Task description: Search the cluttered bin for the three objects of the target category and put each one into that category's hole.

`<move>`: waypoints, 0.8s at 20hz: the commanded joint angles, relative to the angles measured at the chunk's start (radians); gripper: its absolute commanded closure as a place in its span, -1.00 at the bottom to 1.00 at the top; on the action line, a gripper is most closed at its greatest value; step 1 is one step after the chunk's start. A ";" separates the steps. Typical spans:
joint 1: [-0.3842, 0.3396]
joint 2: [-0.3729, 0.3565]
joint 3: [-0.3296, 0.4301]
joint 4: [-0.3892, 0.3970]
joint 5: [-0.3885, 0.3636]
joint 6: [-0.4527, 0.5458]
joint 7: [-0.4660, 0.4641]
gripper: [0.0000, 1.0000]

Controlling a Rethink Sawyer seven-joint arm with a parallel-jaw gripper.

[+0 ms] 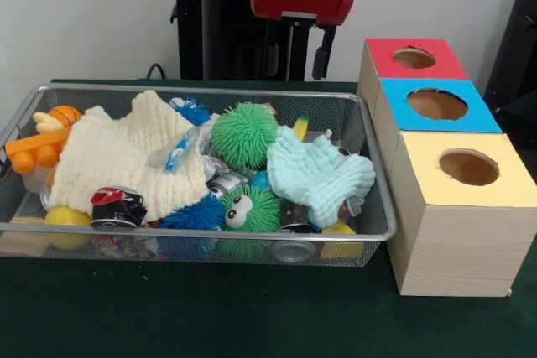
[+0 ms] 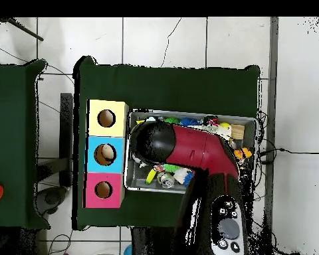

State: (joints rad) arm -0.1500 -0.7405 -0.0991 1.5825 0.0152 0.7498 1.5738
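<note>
The bin [image 1: 201, 230] is a wide silver wire-mesh basket on the green table, full of clutter. It holds a cream cloth [image 1: 117, 157], a mint cloth [image 1: 319, 175], a green spiky ball [image 1: 243, 134], a green spiky ball with eyes [image 1: 249, 209], a blue spiky ball [image 1: 195, 214] and crushed cans [image 1: 117, 205]. My gripper [image 1: 297, 60] hangs open and empty above the bin's right part. To the right stand three wooden boxes with holes: red [image 1: 411, 58], blue [image 1: 436, 105] and yellow [image 1: 468, 167]. In the overhead view the arm [image 2: 189, 149] covers most of the bin [image 2: 250, 121] and hides the gripper.
An orange toy [image 1: 38, 147] and a yellow ball [image 1: 67, 217] lie at the bin's left end. The overhead view shows the boxes [image 2: 106, 154] in a row along the bin's left side. A second green table [image 2: 12, 133] stands further left.
</note>
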 commanded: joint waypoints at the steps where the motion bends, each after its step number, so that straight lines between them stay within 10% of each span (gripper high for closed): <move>1: -0.036 0.069 0.079 0.006 -0.017 -0.066 0.082 -1.00; 16: -0.031 0.114 0.088 -0.001 -0.018 -0.119 0.091 -1.00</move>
State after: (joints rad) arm -0.1624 -0.6825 -0.0941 1.5819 0.0155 0.7055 1.5738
